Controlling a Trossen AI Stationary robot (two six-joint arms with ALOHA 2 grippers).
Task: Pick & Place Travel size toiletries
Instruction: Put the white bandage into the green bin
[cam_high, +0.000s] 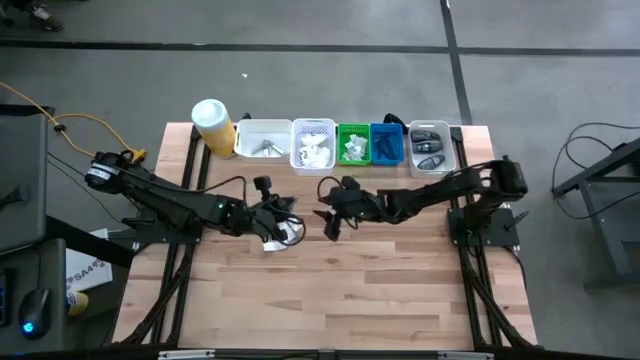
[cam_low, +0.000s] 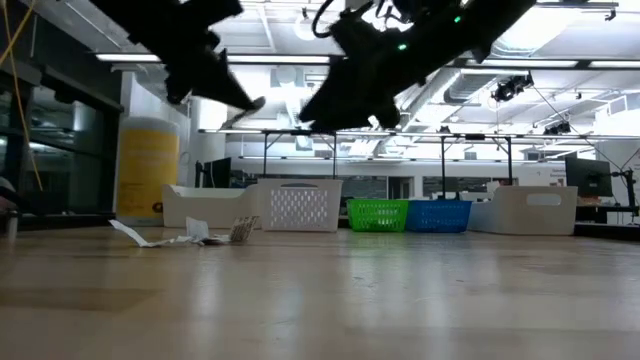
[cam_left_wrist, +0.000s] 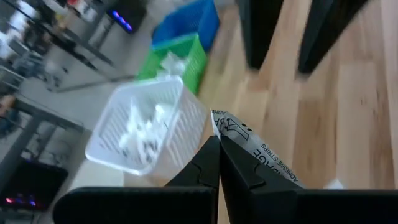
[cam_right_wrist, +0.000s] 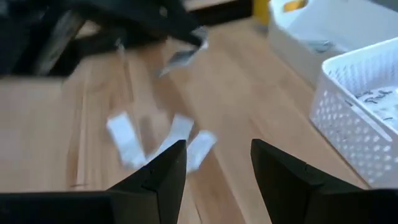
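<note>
Sorting looks well under way but unfinished. Along the upper middle of the high view runs a row of small bins: a white solid tray (cam_high: 262, 138), a white perforated plastic basket (cam_high: 313, 144), a green basket (cam_high: 353, 143), a blue basket (cam_high: 387, 143) and a pale grey tray (cam_high: 432, 147), each already holding small items. Several flat white paper-and-plastic sachets (cam_right_wrist: 158, 143) lie loose on the pale wooden worktop (cam_high: 340, 290), centre-left in the high view, so more trips seem needed.

The left tool (cam_left_wrist: 219, 144) is clenched on one printed white sachet (cam_left_wrist: 252, 148), raised off the worktop; in its wrist view the white perforated basket sits upper left of the pinched sachet, but a handover to the right tool is likely next. The right tool (cam_right_wrist: 217, 155) hangs above the worktop near the loose sachets, its fingers apart and grasping nothing.

A tall yellow canister with a white lid (cam_high: 213, 124) stands left of the bins. What lies inside some bins is too small to identify, and the low view shows only dark arm silhouettes overhead.
</note>
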